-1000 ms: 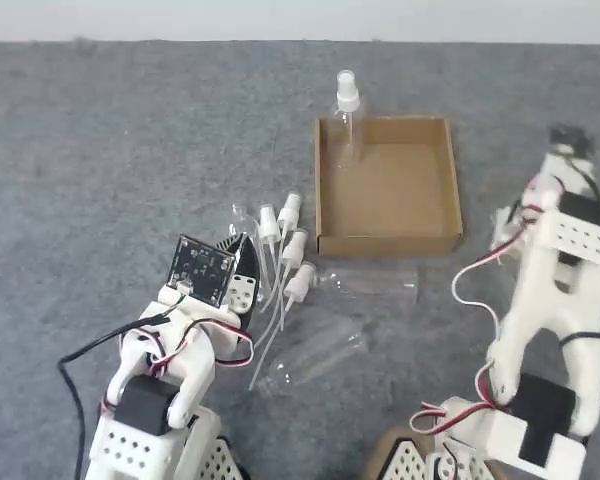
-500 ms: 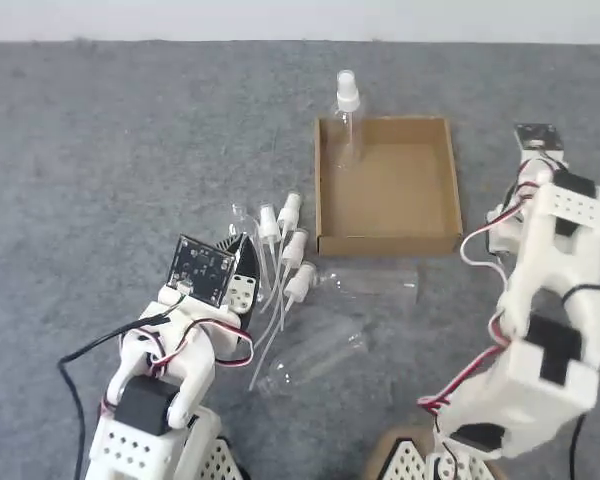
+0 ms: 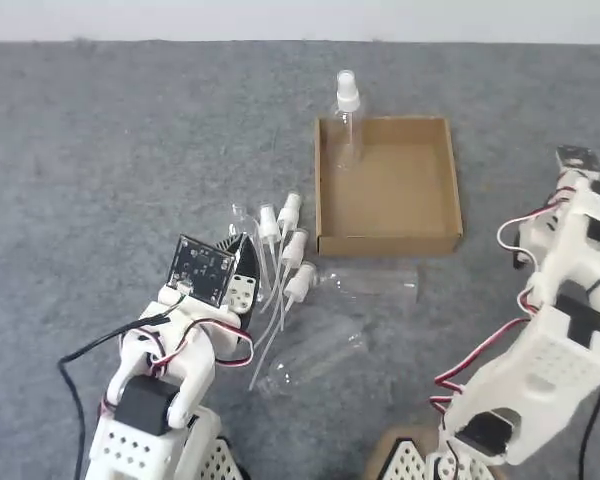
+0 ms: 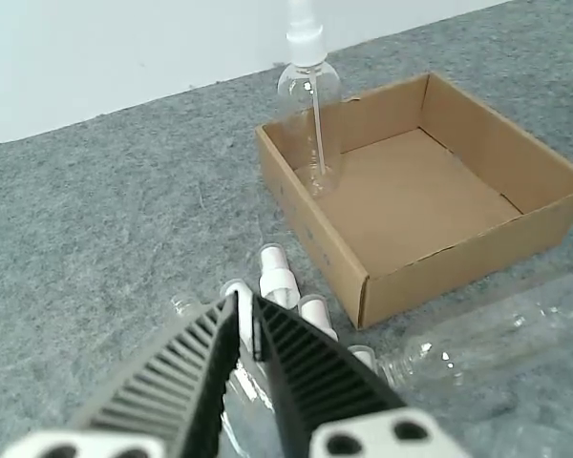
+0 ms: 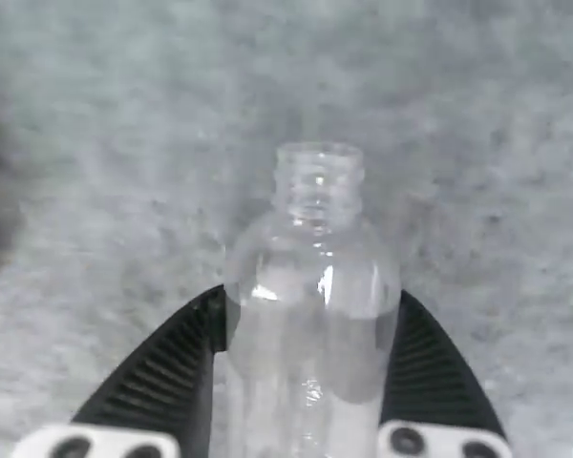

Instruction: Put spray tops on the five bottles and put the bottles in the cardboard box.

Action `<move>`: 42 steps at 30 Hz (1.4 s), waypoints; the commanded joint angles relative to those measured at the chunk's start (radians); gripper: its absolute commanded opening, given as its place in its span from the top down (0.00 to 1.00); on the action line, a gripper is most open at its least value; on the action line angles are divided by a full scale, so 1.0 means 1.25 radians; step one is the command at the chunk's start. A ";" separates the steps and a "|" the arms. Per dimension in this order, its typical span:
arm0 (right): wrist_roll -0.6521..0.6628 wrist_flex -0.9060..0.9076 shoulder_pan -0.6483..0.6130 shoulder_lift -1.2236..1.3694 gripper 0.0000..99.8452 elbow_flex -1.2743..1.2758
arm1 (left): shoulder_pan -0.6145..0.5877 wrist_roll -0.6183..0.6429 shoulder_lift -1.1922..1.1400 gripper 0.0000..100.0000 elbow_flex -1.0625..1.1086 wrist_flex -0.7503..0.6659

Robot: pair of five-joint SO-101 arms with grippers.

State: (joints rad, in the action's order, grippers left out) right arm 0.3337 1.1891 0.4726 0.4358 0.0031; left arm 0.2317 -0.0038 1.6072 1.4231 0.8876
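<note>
From above, the grey surface (image 3: 130,150) carries the box (image 3: 390,242) toward the far side. A capped bottle (image 3: 347,115) stands upright in its far left corner. Four loose tops (image 3: 294,247) lie in a cluster just left of the box's near corner, their thin tubes trailing toward the arms. One clear bottle (image 3: 372,282) lies on its side just in front of the box, and a second (image 3: 315,355) lies nearer the arms. The left pincer (image 3: 240,245) is held well above the surface at the left edge of the cluster. The right arm (image 3: 565,330) stands at the right edge, well right of the box.

In the left wrist view, the left pincer (image 4: 245,303) is closed to a thin slit and grips nothing. The tops (image 4: 279,277) lie just past its tips. Beyond them is the box (image 4: 458,253) with the capped bottle (image 4: 308,105) inside its corner, and a lying bottle (image 4: 487,334) lies against the box's near wall.

In the right wrist view, the right pincer (image 5: 310,305) is clamped on the body of an open bottle (image 5: 315,239), one jaw on each side. The threaded neck is bare and points away, above the grey surface (image 5: 95,114).
</note>
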 commanded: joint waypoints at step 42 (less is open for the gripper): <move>0.324 0.197 -0.056 -0.067 0.71 -0.147 | -0.195 -0.032 -0.010 0.99 0.073 -0.006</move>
State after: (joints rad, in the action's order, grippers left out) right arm 0.7925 1.4055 0.4542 0.4419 -0.0798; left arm -0.0077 -0.0345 1.6072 1.5152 0.9122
